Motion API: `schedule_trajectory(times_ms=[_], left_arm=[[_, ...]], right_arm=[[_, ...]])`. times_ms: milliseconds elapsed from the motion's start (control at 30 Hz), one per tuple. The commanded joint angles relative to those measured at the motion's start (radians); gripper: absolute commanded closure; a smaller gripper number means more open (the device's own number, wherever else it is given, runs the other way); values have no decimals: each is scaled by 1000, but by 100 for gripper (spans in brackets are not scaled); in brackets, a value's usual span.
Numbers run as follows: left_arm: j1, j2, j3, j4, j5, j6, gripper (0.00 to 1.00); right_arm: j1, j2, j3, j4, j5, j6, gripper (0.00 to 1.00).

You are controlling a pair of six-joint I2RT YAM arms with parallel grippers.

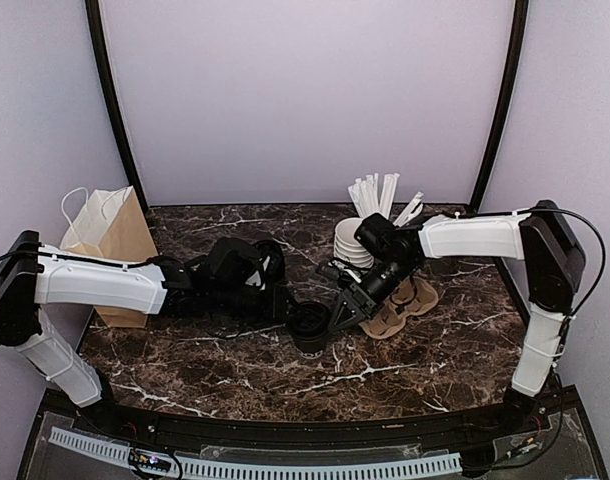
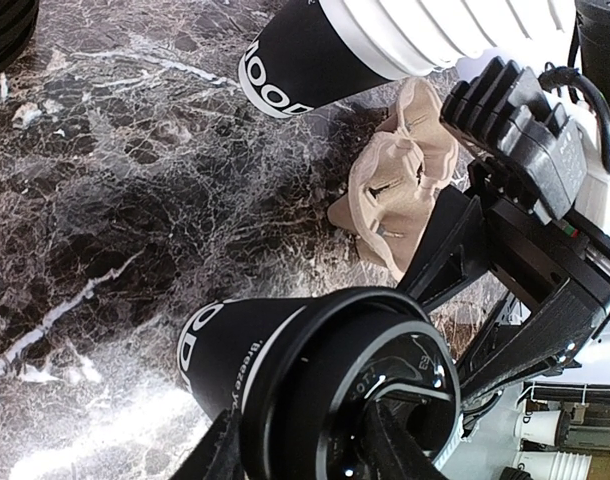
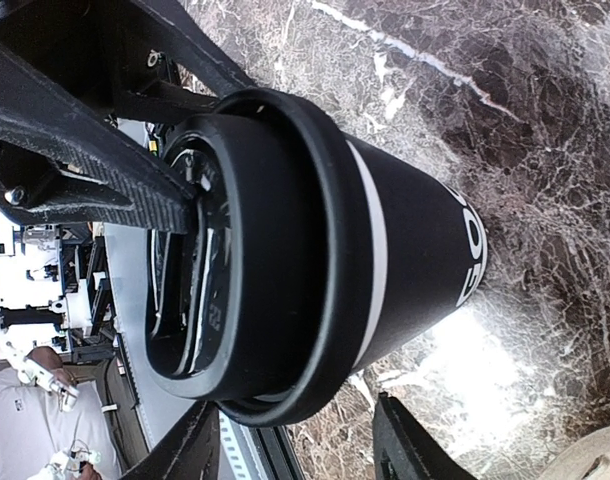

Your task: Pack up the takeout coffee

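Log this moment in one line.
left gripper: at lidded coffee cup, grip unclear | right gripper: straddling it, grip unclear | cup upright on marble table | paper bag standing apart

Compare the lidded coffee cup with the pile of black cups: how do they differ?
The takeout coffee is one cup closed by a black lid; the cup pile is many nested, lidless, white rims showing. Both are black with white lettering.

Takeout coffee [image 1: 309,326] centre stage: black cup, black lid, white lettering, thin white band just under lid. Counter [image 1: 235,372] beneath it: dark brown marble, white veining. Left of it, tan paper bag [image 1: 120,238], white handles. Right of it, beige carrier [image 1: 413,298]; behind, white straws [image 1: 377,194].
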Motion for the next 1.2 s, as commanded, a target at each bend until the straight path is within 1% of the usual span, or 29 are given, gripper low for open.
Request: schedule_trajectory(times_ms=[0, 267, 367, 433, 567, 667, 800, 1033, 1167], left_arm=[[-35, 7, -31, -132, 61, 9, 59], [-35, 23, -32, -135, 62, 8, 59], [-35, 21, -34, -134, 58, 9, 59], [-35, 23, -33, -134, 61, 11, 59], [-35, 27, -36, -140, 58, 13, 59], [-36, 31, -43, -141, 50, 16, 59], [-35, 41, -49, -148, 44, 17, 59], [-35, 53, -65, -150, 38, 14, 59], [-33, 70, -71, -151, 33, 15, 60]], right_arm=[[-2, 28, 40, 83, 39, 20, 46], [6, 60, 48, 86, 16, 45, 42], [10, 67, 53, 95, 51, 65, 40], [19, 75, 56, 98, 104, 80, 40], [34, 100, 32, 103, 312, 117, 42], [35, 139, -10, 106, 418, 128, 43], [37, 182, -42, 106, 455, 123, 45], [49, 231, -49, 93, 538, 103, 45], [50, 225, -62, 103, 571, 99, 45]])
